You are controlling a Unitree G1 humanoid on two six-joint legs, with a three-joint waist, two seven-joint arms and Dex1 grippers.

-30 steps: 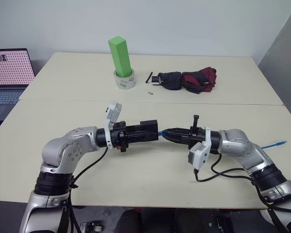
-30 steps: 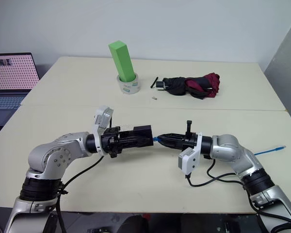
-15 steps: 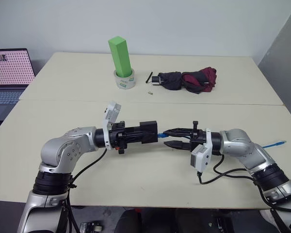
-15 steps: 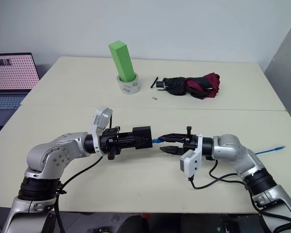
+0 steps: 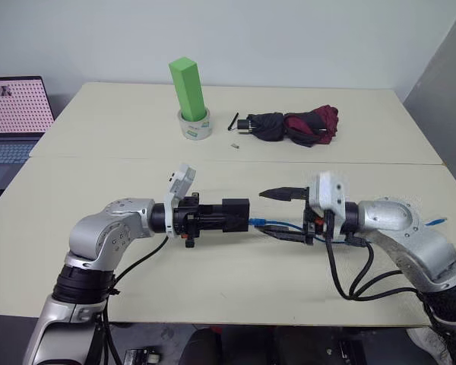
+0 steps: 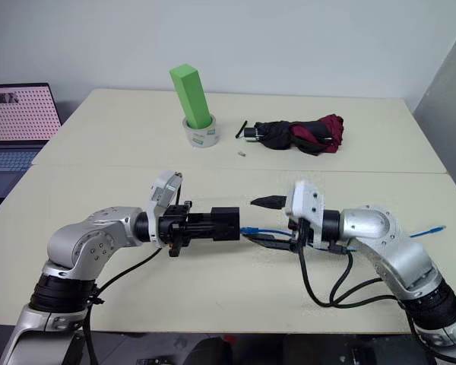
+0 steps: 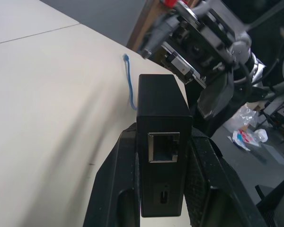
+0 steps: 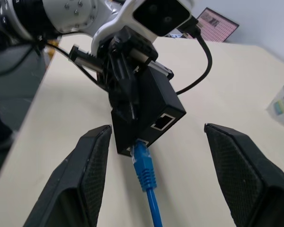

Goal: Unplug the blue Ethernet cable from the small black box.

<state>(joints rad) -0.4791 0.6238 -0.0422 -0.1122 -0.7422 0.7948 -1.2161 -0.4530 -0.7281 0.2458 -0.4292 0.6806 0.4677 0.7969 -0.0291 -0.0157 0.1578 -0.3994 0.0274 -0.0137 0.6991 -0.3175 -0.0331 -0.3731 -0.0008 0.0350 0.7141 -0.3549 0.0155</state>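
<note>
My left gripper (image 5: 213, 218) is shut on the small black box (image 5: 234, 215) and holds it level above the table. The blue Ethernet cable (image 8: 146, 176) has its plug in the lower port of the box's end face (image 8: 134, 149). From there it trails right across the table to its free end (image 5: 438, 223). My right gripper (image 5: 277, 213) faces the box, open. One finger (image 5: 280, 193) is above the cable and one (image 5: 285, 233) is below it, and neither touches the plug. The left wrist view shows the box (image 7: 162, 118) between my fingers (image 7: 117, 189), with an empty port facing the camera.
A green block (image 5: 188, 87) stands in a tape roll (image 5: 195, 126) at the back of the table. A folded black-and-maroon umbrella (image 5: 298, 126) lies to its right. A small piece (image 5: 234, 143) lies between them. A laptop (image 5: 14, 114) is at the far left.
My right gripper has let go of the cable's plug, opened partway and rolled over, so its wrist camera now sits on top. The left gripper and the box have stayed in place.
</note>
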